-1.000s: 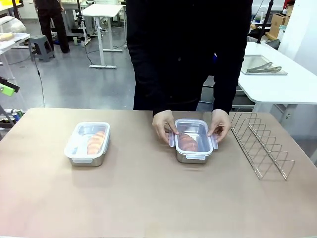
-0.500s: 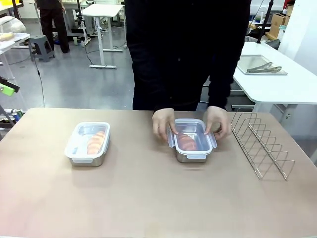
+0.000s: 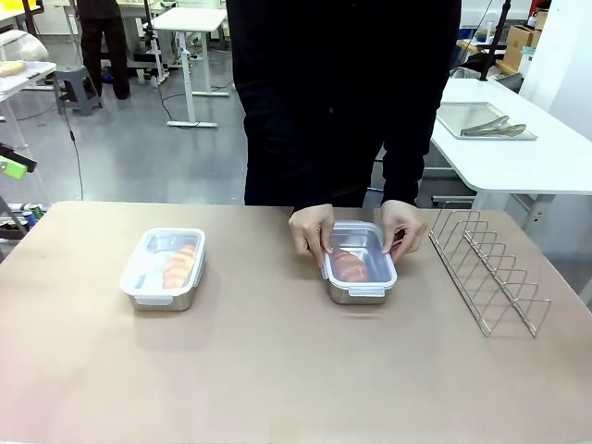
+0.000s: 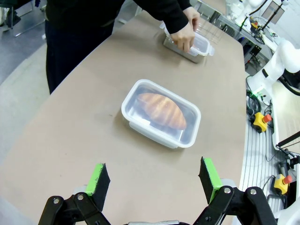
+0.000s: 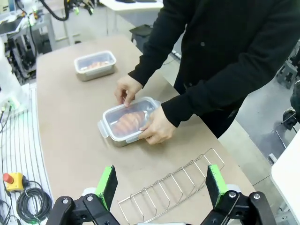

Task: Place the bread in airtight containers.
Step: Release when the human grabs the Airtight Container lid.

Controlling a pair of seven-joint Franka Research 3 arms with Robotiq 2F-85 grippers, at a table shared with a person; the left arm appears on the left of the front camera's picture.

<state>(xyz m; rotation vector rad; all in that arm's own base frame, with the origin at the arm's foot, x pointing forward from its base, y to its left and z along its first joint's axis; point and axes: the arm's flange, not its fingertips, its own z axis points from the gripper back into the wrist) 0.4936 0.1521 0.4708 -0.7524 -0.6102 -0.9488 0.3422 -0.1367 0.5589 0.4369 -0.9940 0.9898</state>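
Observation:
Two steel containers with clear lids stand on the table, each with a golden-brown croissant inside. The left container (image 3: 164, 267) (image 4: 161, 113) (image 5: 95, 65) is lidded, its croissant (image 4: 161, 109) visible through the plastic. At the right container (image 3: 359, 262) (image 5: 127, 121) (image 4: 191, 43), the person's hands (image 3: 312, 231) (image 5: 157, 127) press on the lid's side flaps over the croissant (image 3: 349, 265) (image 5: 125, 123). My left gripper (image 4: 154, 179) hangs open above the table, short of the left container. My right gripper (image 5: 161, 183) is open above the wire rack, away from the right container.
A wire rack (image 3: 487, 268) (image 5: 171, 187) stands at the table's right end. The person in black stands at the far edge. A side table behind carries a flat steel tray with tongs (image 3: 483, 120).
The person's hands have moved in along the right container's sides and folded its lid flaps down. Neither gripper has changed.

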